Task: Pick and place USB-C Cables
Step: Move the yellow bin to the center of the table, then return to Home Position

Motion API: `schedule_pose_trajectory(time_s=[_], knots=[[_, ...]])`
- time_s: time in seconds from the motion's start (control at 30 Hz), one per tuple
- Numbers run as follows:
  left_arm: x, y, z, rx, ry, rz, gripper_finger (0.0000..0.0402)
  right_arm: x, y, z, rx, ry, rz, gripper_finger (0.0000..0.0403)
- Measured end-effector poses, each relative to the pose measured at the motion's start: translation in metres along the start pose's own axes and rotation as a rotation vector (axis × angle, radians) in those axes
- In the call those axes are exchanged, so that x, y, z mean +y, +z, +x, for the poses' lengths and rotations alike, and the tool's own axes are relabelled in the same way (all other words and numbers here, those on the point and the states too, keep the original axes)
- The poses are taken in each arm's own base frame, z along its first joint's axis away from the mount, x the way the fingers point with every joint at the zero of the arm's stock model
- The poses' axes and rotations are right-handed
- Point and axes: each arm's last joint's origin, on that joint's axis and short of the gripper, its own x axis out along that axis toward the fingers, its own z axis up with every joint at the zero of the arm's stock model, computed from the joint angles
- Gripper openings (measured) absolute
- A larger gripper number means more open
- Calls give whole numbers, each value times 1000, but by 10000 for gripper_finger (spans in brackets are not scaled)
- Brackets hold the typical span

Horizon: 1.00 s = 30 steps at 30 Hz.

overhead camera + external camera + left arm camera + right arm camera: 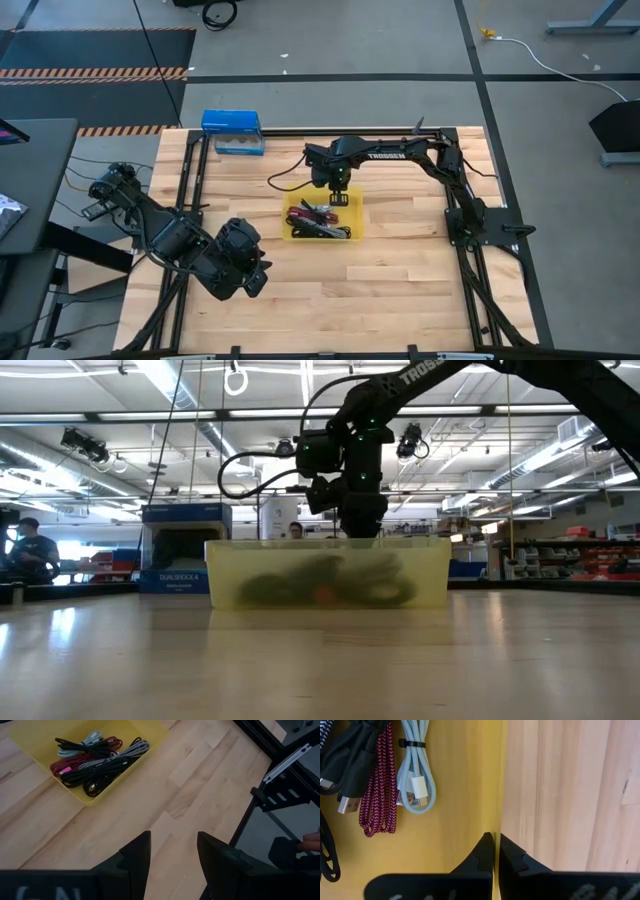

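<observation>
Bright overhead strip lights (180, 385), glare on tabletop (320, 660), blurred wrist foreground

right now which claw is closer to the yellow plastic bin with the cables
The right claw: it sits at the rim of the yellow plastic bin, shut on the rim. The left claw hangs open over bare table, well off the bin's corner.

Cable bundles (318, 221) lie together inside the tray (352, 204) at table (400, 280) centre. A box (232, 131) sits at the far-left edge, well apart from the tray.
</observation>
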Motion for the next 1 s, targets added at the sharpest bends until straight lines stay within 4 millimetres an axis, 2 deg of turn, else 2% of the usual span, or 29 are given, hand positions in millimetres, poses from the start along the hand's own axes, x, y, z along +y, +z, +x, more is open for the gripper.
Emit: schedule_pose_trajectory(time_s=[0.37, 0.63, 0.8, 1.0], knots=[[0, 0, 0, 0, 0, -5, 169, 0, 1, 0, -7, 0, 17, 13], [0, 0, 0, 0, 2, 3, 169, 0, 0, 0, -2, 3, 19, 63], [1, 0, 0, 3, 11, 10, 169, -1, 6, -12, -28, 3, 18, 98], [3, 0, 0, -21, 33, 29, 169, -2, 19, -41, -104, -8, 12, 125]])
